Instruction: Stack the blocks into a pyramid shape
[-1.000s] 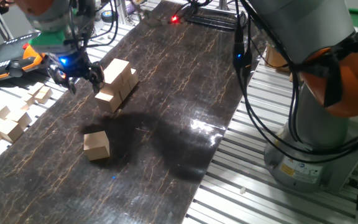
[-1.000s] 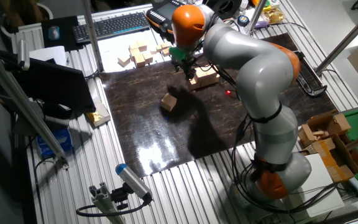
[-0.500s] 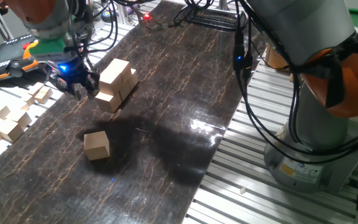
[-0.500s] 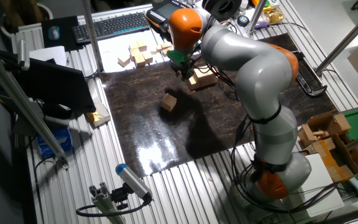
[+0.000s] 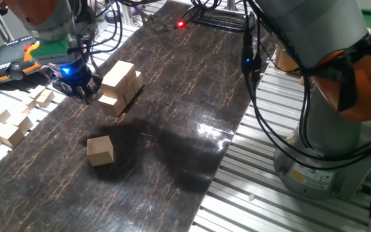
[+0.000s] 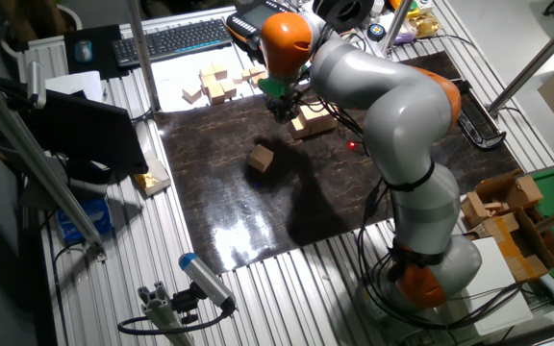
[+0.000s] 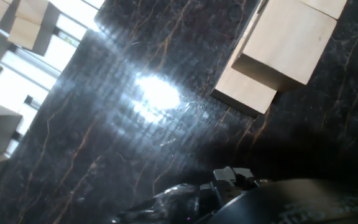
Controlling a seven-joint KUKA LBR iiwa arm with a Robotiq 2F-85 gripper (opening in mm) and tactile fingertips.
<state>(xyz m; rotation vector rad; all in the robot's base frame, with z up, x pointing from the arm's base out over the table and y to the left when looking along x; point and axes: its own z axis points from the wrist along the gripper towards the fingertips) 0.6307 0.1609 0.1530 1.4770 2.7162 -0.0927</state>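
Observation:
A tiered stack of tan wooden blocks [image 5: 120, 86] stands at the far left of the dark mat, with two cubes on top. It also shows in the other fixed view [image 6: 314, 120] and at the top right of the hand view [image 7: 283, 45]. One more block [image 5: 100, 150] lies alone on the mat nearer the front, and it shows in the other fixed view [image 6: 261, 158] too. My gripper [image 5: 76, 88] hovers just left of the stack, close to it but apart. It is shut and holds nothing. It also appears in the other fixed view [image 6: 279, 105].
A loose pile of smaller pale wooden pieces [image 5: 5, 125] lies off the mat's left edge, beside the gripper; it shows in the other fixed view [image 6: 217, 83] and the hand view [image 7: 17, 22]. A keyboard [image 6: 171, 40] and cables lie beyond. The arm's base [image 5: 327, 129] stands at the right.
My gripper has hardly moved. The blocks have not moved.

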